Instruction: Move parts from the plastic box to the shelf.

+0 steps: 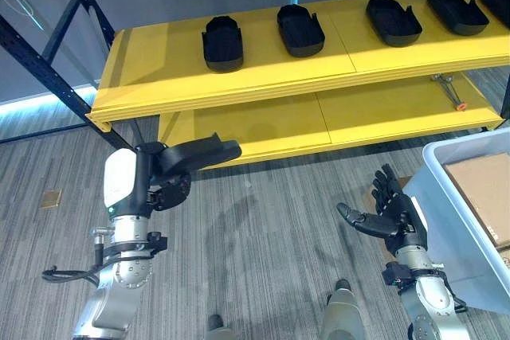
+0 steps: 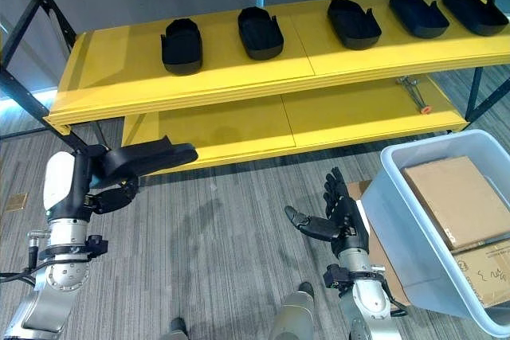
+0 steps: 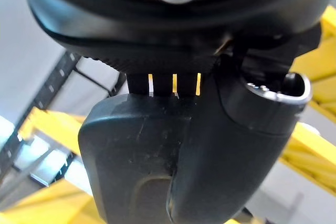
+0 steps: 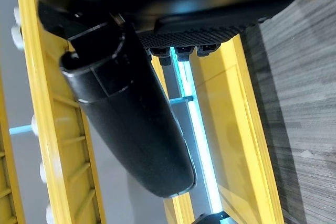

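A: What's closest to the robot?

B: Its two hands. The left hand (image 1: 163, 181), low on the left above the grey floor (image 1: 263, 236), has its fingers curled round a black part (image 1: 195, 154), which juts out to the right towards the shelf. In the left wrist view that part (image 3: 157, 156) sits right against the hand.

A: And the other hand?

B: The right hand (image 2: 339, 216) is on the near right with its fingers spread straight and the thumb out to the left, holding nothing. It hangs just left of the plastic box (image 2: 398, 220).

A: What's in the box?

B: The pale box stands on the floor at the right. Inside I can see brown cardboard (image 2: 450, 197). I cannot tell whether any parts lie in it.

A: Further back?

B: A yellow shelf (image 1: 263, 77) with a lower board (image 1: 319, 121) beneath it. On the lower board, far right, lies a small metal tool (image 1: 449, 89) with an orange tip. On the upper board five more black parts stand in a row, apart from one another; the leftmost part (image 1: 222, 44) is farthest left, and the next part (image 1: 300, 30) is to its right.
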`<state>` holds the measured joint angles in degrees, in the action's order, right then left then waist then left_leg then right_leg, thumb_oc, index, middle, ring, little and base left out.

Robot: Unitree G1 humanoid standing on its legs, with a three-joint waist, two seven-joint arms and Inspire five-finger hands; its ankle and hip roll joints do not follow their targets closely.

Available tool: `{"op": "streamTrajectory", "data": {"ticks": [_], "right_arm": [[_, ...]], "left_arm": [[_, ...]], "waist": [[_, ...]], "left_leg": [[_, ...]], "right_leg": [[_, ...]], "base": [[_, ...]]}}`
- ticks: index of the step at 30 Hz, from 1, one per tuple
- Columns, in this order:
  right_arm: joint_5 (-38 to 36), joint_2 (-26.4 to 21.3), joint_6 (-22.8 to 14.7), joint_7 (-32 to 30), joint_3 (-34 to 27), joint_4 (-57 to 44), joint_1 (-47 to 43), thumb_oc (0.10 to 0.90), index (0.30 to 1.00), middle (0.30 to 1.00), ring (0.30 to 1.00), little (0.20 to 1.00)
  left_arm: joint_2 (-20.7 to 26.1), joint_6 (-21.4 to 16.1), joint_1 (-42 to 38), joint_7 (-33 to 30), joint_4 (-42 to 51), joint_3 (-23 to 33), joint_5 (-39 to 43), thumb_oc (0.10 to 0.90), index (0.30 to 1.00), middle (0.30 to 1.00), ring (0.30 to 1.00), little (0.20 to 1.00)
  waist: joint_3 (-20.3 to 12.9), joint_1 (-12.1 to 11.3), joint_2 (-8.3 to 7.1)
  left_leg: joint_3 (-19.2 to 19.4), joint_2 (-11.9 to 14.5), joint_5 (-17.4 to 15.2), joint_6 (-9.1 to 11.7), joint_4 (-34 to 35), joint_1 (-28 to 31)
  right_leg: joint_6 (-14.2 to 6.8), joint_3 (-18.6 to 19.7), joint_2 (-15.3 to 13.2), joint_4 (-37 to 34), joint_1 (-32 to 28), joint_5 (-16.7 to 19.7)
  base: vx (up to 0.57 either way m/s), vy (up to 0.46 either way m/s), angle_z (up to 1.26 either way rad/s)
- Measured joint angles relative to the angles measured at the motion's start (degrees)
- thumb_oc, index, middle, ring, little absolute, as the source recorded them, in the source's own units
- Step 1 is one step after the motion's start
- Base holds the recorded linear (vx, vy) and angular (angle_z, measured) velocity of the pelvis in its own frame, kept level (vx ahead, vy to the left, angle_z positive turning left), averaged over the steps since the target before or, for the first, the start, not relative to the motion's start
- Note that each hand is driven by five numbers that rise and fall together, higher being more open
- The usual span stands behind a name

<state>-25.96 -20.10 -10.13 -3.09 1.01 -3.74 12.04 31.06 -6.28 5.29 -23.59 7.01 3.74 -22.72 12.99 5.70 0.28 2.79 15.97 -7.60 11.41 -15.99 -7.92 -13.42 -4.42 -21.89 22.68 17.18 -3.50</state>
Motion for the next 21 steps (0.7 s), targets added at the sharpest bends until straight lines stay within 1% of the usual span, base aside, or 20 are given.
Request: {"op": "streamTrajectory", "data": {"ticks": [1, 2, 3, 4, 5, 6, 7, 8, 9, 10, 11, 12, 13, 14, 15, 16, 17, 18, 20, 21], "right_arm": [[0.0, 0.1, 0.1, 0.0, -0.1, 0.0, -0.7, 0.9, 1.0, 1.0, 1.0, 1.0], [-0.1, 0.3, 0.1, 0.0, -0.1, 0.0, -1.4, 0.9, 1.0, 1.0, 1.0, 1.0], [-0.1, 0.3, 0.1, 0.0, -0.2, -0.1, -1.6, 0.9, 1.0, 1.0, 1.0, 1.0], [-0.1, 1.0, 0.2, 0.0, -0.6, -0.2, -1.7, 0.9, 1.0, 1.0, 1.0, 1.0], [-0.1, 1.8, 0.2, -0.1, -0.9, -0.2, -1.7, 0.9, 1.0, 1.0, 1.0, 1.0], [-0.1, 2.2, 0.1, -0.2, -1.2, -0.5, -1.5, 0.9, 1.0, 1.0, 1.0, 1.0], [-0.1, 2.8, 0.1, 0.0, -1.3, -0.7, -1.6, 0.9, 1.0, 1.0, 1.0, 1.0], [-0.1, 3.3, 0.1, 0.0, -1.3, -0.7, -1.7, 0.9, 1.0, 1.0, 1.0, 1.0], [-0.1, 4.1, 0.1, -0.2, -1.2, -0.7, -2.3, 0.9, 1.0, 1.0, 1.0, 1.0], [-0.1, 4.6, 0.1, -0.2, -0.5, -0.7, -2.4, 0.9, 1.0, 1.0, 1.0, 1.0], [-0.1, 5.2, 0.2, 0.3, -0.2, -0.7, -2.3, 0.9, 1.0, 1.0, 1.0, 1.0], [-0.1, 5.4, 0.2, 0.3, 0.0, -0.7, -2.5, 0.9, 1.0, 1.0, 1.0, 1.0], [-0.1, 6.7, 0.5, 0.6, 0.5, -1.4, -1.9, 0.9, 1.0, 1.0, 1.0, 1.0], [-0.1, 6.9, 0.4, 1.2, 1.0, -1.7, -1.6, 0.9, 1.0, 1.0, 1.0, 1.0], [-0.2, 6.4, 0.1, 1.6, 1.0, -2.2, 0.6, 0.9, 1.0, 1.0, 1.0, 1.0], [-0.2, 6.4, 0.4, 1.8, 1.1, -2.1, 2.7, 0.9, 1.0, 1.0, 1.0, 1.0], [-0.3, 6.4, 0.4, 1.8, 1.0, -2.3, 3.7, 0.9, 1.0, 1.0, 1.0, 1.0], [-1.4, 6.7, 0.4, 2.1, 0.5, -2.3, 4.0, 0.9, 1.0, 1.0, 1.0, 1.0], [-1.9, 6.3, 0.4, 2.3, 0.4, -2.3, 3.7, 0.9, 1.0, 1.0, 1.0, 1.0], [-2.3, 6.2, 0.4, 2.5, 0.4, -2.3, 3.6, 0.9, 1.0, 1.0, 1.0, 1.0]], "left_arm": [[0.0, -0.1, 0.0, -0.6, 0.5, 0.0, 0.0, 0.4, 0.3, 0.3, 0.3, 0.3], [0.0, -0.1, 0.0, -0.7, 0.4, 0.0, -0.1, 0.4, 0.3, 0.3, 0.3, 0.3], [0.0, -0.1, -0.1, -0.7, 0.5, -0.1, -0.1, 0.4, 0.3, 0.3, 0.3, 0.3], [0.3, 0.0, -0.1, -0.7, 0.5, -0.1, -0.1, 0.4, 0.3, 0.3, 0.3, 0.3], [0.3, 0.0, 0.0, -0.7, 0.4, -0.1, -0.1, 0.4, 0.3, 0.3, 0.3, 0.3], [0.7, 0.0, 0.0, -0.7, 0.5, -0.1, -0.2, 0.4, 0.3, 0.3, 0.3, 0.3], [2.1, 0.0, -0.1, -0.8, 0.5, 0.0, -0.2, 0.4, 0.3, 0.3, 0.3, 0.3], [2.9, 0.1, -0.3, -0.9, 0.4, 0.1, -0.2, 0.4, 0.3, 0.3, 0.3, 0.3], [4.3, 0.1, -0.3, -1.0, 0.4, 0.2, -0.2, 0.4, 0.3, 0.3, 0.3, 0.3], [5.1, 0.2, -0.4, -1.0, 0.1, 0.4, -0.2, 0.4, 0.3, 0.3, 0.3, 0.3], [5.5, 0.8, -0.4, -1.0, 0.0, 0.4, -0.2, 0.4, 0.3, 0.3, 0.3, 0.3], [5.7, 1.1, -0.3, -1.0, -0.1, 0.4, -0.2, 0.4, 0.3, 0.3, 0.3, 0.3], [5.5, 1.6, -0.4, -0.8, -0.9, 0.6, -0.3, 0.4, 0.3, 0.3, 0.3, 0.3], [4.4, 1.7, 0.1, -0.9, -1.5, 1.3, -0.2, 0.4, 0.3, 0.3, 0.3, 0.3], [3.8, 2.1, -0.1, -0.8, -1.9, 1.1, -0.2, 0.4, 0.3, 0.3, 0.3, 0.3], [3.4, 2.1, 0.0, -0.9, -1.9, 1.4, -0.2, 0.4, 0.3, 0.3, 0.3, 0.3], [3.6, 2.1, 0.1, -1.0, -1.9, 1.5, -0.1, 0.4, 0.3, 0.3, 0.3, 0.3], [3.1, 2.5, 0.2, -1.0, -1.9, 2.1, -0.1, 0.4, 0.3, 0.3, 0.3, 0.3], [1.7, 3.1, 0.4, -0.8, -2.3, 2.0, -0.1, 0.4, 0.3, 0.3, 0.3, 0.3], [1.0, 3.1, 0.4, -0.8, -2.3, 2.0, -0.2, 0.4, 0.3, 0.3, 0.3, 0.3]], "waist": [[0.1, -0.2, -0.23], [0.4, -0.4, -0.64], [0.7, -0.3, -0.78], [1.1, -0.6, -1.86], [1.4, -0.8, -2.24], [1.4, -0.8, -2.7], [1.5, -1.0, -3.36], [1.6, -1.2, -3.95], [1.9, -1.4, -3.98], [1.9, -1.3, -4.48], [2.5, -1.6, -4.79], [2.7, -1.6, -4.66], [3.3, -1.0, -5.7], [3.4, -2.6, -5.36], [2.7, -0.7, -4.96], [2.0, -0.6, -6.16], [1.5, -0.6, -7.0], [1.3, 0.0, -8.12], [1.4, 0.7, -8.15], [1.4, 1.1, -8.18]], "left_leg": [[-0.6, 0.0, -2.2, -0.3, -4.4, -2.2], [-1.0, 0.0, -3.6, -0.1, -7.8, -3.6], [-1.5, 0.0, -4.2, -0.2, -9.5, -4.2], [-1.5, -0.8, -5.7, 0.0, -12.8, -5.0], [-1.4, -0.9, -6.1, -0.8, -14.8, -5.8], [-1.5, -1.5, -7.5, -1.2, -16.7, -6.5], [-1.7, -2.0, -9.1, -1.6, -19.1, -8.0], [-1.3, -2.8, -10.5, -1.5, -21.0, -8.7], [-1.6, -2.8, -11.6, -2.8, -23.4, -11.1], [-1.3, -3.2, -11.8, -3.0, -23.8, -11.6], [-0.5, -4.5, -12.7, -6.1, -25.5, -12.1], [-0.2, -4.6, -12.8, -6.5, -25.6, -12.0], [2.3, -6.7, -13.5, -10.5, -23.7, -9.9], [4.0, -5.8, -11.6, -8.1, -21.3, -8.4], [3.7, -6.5, -12.0, -11.9, -19.8, -8.5], [3.5, -8.0, -9.9, -11.4, -15.6, -7.1], [3.9, -8.7, -7.6, -11.5, -12.8, -6.6], [4.9, -10.6, -5.8, -13.4, -8.7, -5.3], [6.5, -12.8, -3.7, -14.2, -4.6, -3.0], [7.0, -13.8, -3.3, -14.5, -3.3, -1.7]], "right_leg": [[-0.2, -0.3, 0.0, -0.7, -0.3, 0.5], [-0.7, -0.2, -0.2, -1.2, -1.0, 1.3], [-0.9, -0.6, -0.4, -1.7, -1.7, 1.6], [-1.4, -1.0, -0.9, -3.0, -3.2, 2.6], [-1.2, -1.1, -1.4, -4.5, -4.5, 3.4], [-0.7, -1.1, -1.7, -6.3, -5.8, 4.2], [-0.3, -0.8, -2.4, -7.4, -6.0, 5.4], [-0.3, -0.7, -2.7, -8.1, -5.9, 6.5], [0.7, -0.5, -3.0, -9.5, -5.8, 8.9], [2.8, -0.3, -3.9, -10.8, -5.7, 10.7], [7.2, -0.9, -2.9, -12.6, -5.5, 16.5], [9.2, -0.8, -2.8, -13.0, -5.4, 18.4], [13.8, 0.4, -3.1, -12.6, -2.7, 30.6], [10.7, 2.5, -3.1, -8.0, 2.3, 26.9], [5.2, 2.0, -0.7, -4.0, 3.2, 16.1], [3.0, 0.6, 1.9, -1.5, 4.4, 10.0], [3.2, 1.2, 4.1, -2.0, 4.2, 7.6], [3.2, 2.3, 8.0, -3.1, 4.2, 4.9], [3.7, 2.5, 11.7, -6.3, 3.4, 4.4], [4.3, 2.4, 12.5, -7.5, 3.0, 4.8]], "base": [[0.01, 0.305, 0.09], [0.03, 0.323, 0.07], [0.02, 0.288, 0.1], [0.0, 0.179, 0.13], [-0.04, 0.165, 0.18], [-0.07, 0.267, 0.15], [-0.07, 0.263, 0.12], [-0.08, 0.313, 0.04], [-0.07, 0.278, 0.03], [-0.03, 0.438, -0.09], [0.04, 0.566, -0.16], [0.08, 0.419, -0.43], [0.12, 0.42, -0.82], [0.11, 0.218, -0.62], [0.16, 0.302, -0.41], [0.17, 0.192, 0.18], [0.19, 0.191, -0.01], [0.12, 0.107, -0.03], [0.11, 0.076, -0.18], [0.27, 0.053, 0.01]]}}
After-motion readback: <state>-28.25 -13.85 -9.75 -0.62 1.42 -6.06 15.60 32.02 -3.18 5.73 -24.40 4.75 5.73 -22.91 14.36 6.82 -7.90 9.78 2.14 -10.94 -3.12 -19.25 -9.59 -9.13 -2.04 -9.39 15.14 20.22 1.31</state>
